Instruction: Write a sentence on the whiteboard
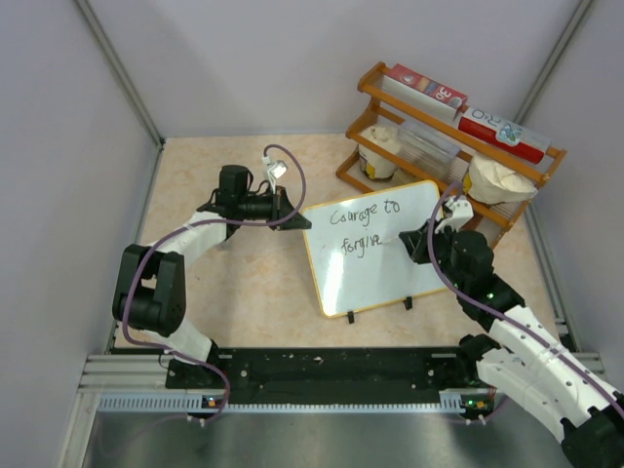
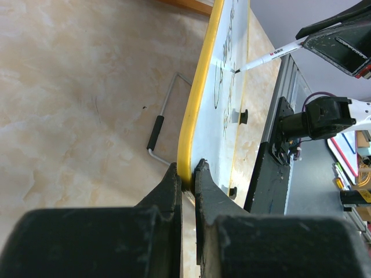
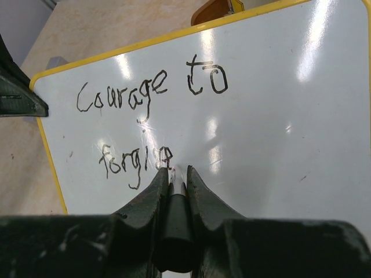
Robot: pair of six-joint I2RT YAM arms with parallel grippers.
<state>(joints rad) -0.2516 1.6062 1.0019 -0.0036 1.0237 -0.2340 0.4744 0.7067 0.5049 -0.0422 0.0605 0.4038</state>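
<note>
The glossy white rectangular whiteboard with the yellow-orange rim (image 1: 390, 268) is sitting right of centre on the beige marbled table (image 1: 244, 283). It is leaning on its two small black feet (image 1: 351, 315), just this side of the orange wooden rack (image 1: 363, 105) at the far right.

The left gripper (image 1: 295, 220) is coming in from the left. In the left wrist view its black fingers (image 2: 168, 185) are pinching the board's yellow rim, closed tight on the edge. A thin metal wire prop with a black sleeve (image 2: 157, 126) is behind the board.

Over on the right, the right gripper (image 3: 174, 174) is squeezing a white marker pen. Its jaws are closed around the pen, and the tip is pressing on the white surface.

The thin black handwritten sentence (image 3: 152, 95) is showing in two lines. "Courage to" is running along the far line and "forgive" along the near one. The pen tip is touching right at the last letter of that second line.
</note>
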